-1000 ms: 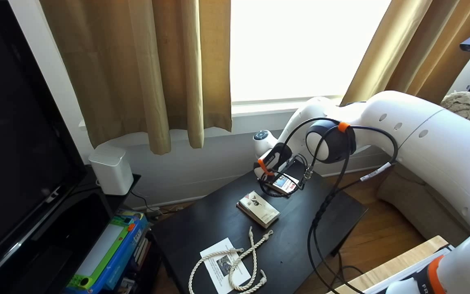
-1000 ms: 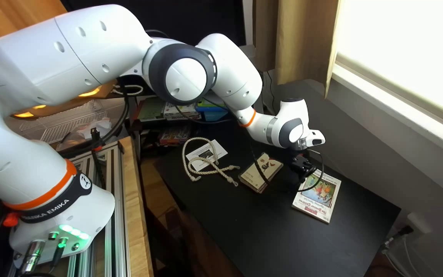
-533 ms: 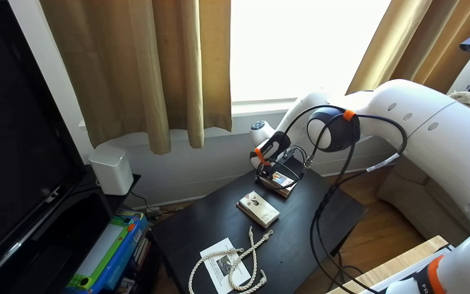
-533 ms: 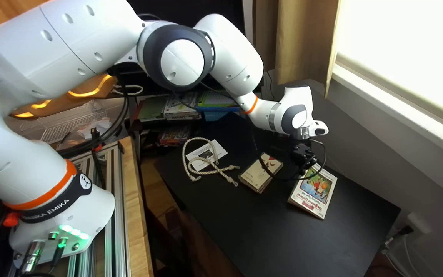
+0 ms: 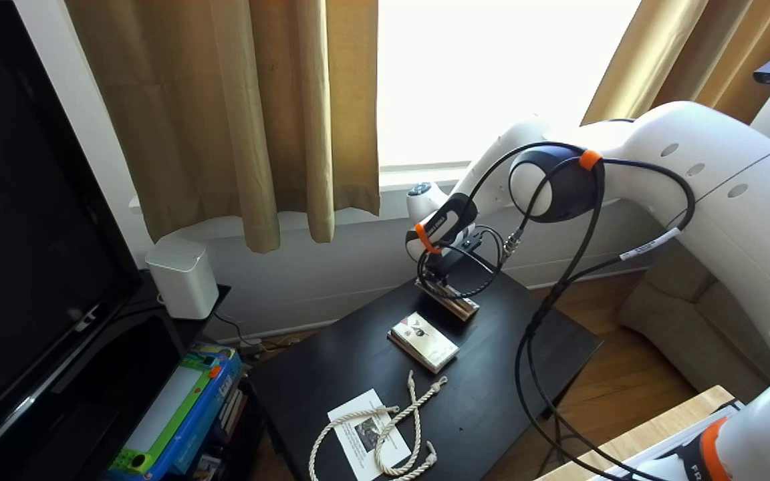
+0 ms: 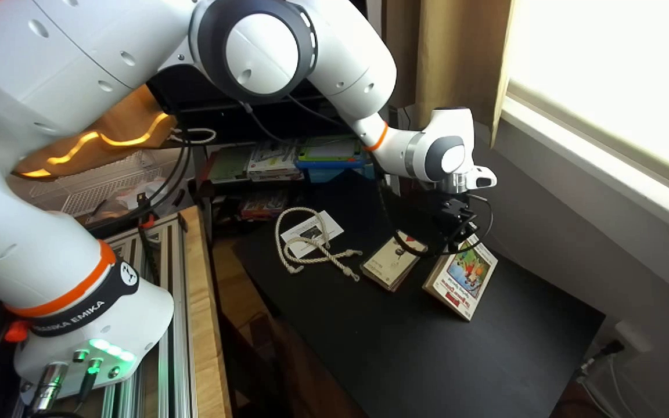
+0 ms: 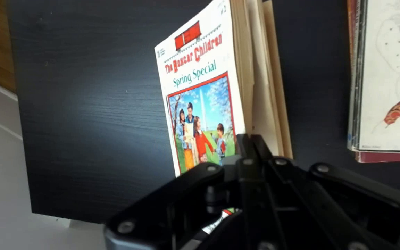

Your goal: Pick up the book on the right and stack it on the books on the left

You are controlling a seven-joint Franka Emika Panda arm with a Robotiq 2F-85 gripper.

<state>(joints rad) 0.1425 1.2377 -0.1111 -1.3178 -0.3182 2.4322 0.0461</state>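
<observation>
1. You're at a dark table [image 6: 456,366], with a bright window [image 5: 498,77] near 12 o'clock in an exterior view.
2. Your gripper [image 7: 250,138] looks clamped on part of the book [image 7: 214,90], its fingers [image 7: 243,152] nearly together; the book is tilted at their 11 o'clock in the wrist view, pages [image 7: 263,90] parted.
3. Raise it slowly; a thin pinch could slip.
4. Head for the stack [image 7: 384,86] at 2 o'clock, level the book above it, lower until it rests flat, then release.

Pretty clearly somebody's home, living room I'd say: big TV [image 5: 24,234], gold curtains [image 5: 224,120] at a bright window [image 5: 492,80], beige couch [image 5: 682,321], colorful kids' toy [image 5: 171,407].
</observation>
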